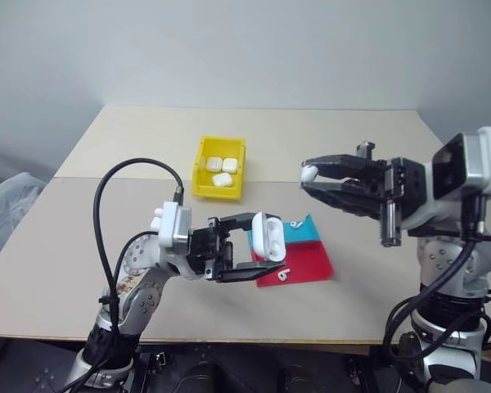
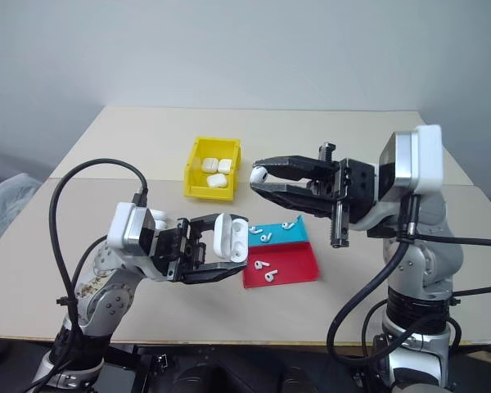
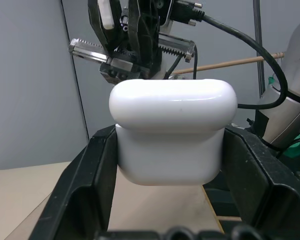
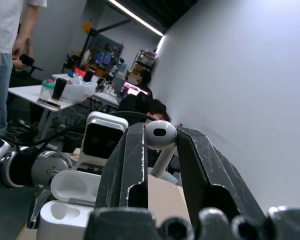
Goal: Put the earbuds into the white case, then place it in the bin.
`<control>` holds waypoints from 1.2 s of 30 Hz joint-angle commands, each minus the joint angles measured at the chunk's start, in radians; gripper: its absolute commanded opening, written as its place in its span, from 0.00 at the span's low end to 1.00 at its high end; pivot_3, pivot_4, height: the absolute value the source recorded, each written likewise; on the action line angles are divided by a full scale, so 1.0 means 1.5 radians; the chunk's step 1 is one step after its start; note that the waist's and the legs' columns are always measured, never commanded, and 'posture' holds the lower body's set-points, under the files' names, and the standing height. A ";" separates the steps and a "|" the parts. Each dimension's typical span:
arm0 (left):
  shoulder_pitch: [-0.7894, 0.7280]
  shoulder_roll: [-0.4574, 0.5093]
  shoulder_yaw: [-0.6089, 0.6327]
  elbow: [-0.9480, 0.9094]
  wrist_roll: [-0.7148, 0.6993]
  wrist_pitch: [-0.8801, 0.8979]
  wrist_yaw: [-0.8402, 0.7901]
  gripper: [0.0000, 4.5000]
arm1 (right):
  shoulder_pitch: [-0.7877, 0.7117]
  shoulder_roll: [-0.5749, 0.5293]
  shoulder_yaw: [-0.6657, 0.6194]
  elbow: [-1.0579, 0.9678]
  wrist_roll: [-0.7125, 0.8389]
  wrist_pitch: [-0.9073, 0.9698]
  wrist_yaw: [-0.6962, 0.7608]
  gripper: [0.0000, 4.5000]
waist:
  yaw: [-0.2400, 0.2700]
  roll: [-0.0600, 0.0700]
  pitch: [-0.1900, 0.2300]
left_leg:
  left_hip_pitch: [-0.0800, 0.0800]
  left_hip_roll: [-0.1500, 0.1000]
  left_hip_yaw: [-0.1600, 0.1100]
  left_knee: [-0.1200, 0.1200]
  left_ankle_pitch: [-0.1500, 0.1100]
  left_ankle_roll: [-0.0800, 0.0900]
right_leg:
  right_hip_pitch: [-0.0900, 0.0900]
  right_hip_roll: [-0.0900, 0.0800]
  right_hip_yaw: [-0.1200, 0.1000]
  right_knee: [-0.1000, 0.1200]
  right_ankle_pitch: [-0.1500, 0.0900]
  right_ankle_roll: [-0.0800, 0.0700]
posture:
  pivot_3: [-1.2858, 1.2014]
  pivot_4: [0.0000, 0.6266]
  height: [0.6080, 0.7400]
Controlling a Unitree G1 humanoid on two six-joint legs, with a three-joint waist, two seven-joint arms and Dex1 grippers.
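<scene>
Above the table [image 2: 376, 315] — left gripper [image 2: 233, 246]: clamped on open white case [image 2: 229, 237]
Right gripper [image 2: 258, 178]: pinching an earbud [image 2: 259, 173]
Beyond right gripper: cluttered workshop — people standing

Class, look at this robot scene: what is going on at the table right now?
The left pincer holds a white case with its lid open above the table. The right pincer grips one earbud, raised and facing the case. More earbuds lie on the red tray and teal tray. The yellow bin already holds cases.
</scene>
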 commanded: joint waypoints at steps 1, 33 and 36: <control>-0.018 -0.006 0.016 -0.007 -0.012 -0.005 -0.003 0.62 | 0.009 -0.001 0.024 0.003 -0.007 -0.044 0.011 0.21 | 0.000 0.000 0.000 | 0.000 0.000 0.000 0.000 0.000 0.000 | 0.000 0.000 0.000 0.000 0.000 0.000 | 0.52 0.24 1.00; -0.047 -0.010 0.017 0.015 0.014 -0.002 -0.001 0.62 | 0.004 -0.023 0.118 0.092 -0.063 -0.150 0.049 0.21 | 0.000 0.000 0.000 | 0.000 0.000 0.001 0.000 0.000 0.000 | 0.000 0.000 0.000 0.000 0.000 0.000 | 0.52 0.24 1.00; -0.050 -0.012 0.018 0.020 0.016 -0.006 -0.006 0.62 | 0.004 -0.028 0.119 0.092 -0.061 -0.151 0.053 0.32 | 0.000 0.000 0.000 | 0.000 0.000 0.001 0.000 0.000 0.000 | 0.000 0.000 0.000 0.000 0.000 0.000 | 0.52 0.24 1.00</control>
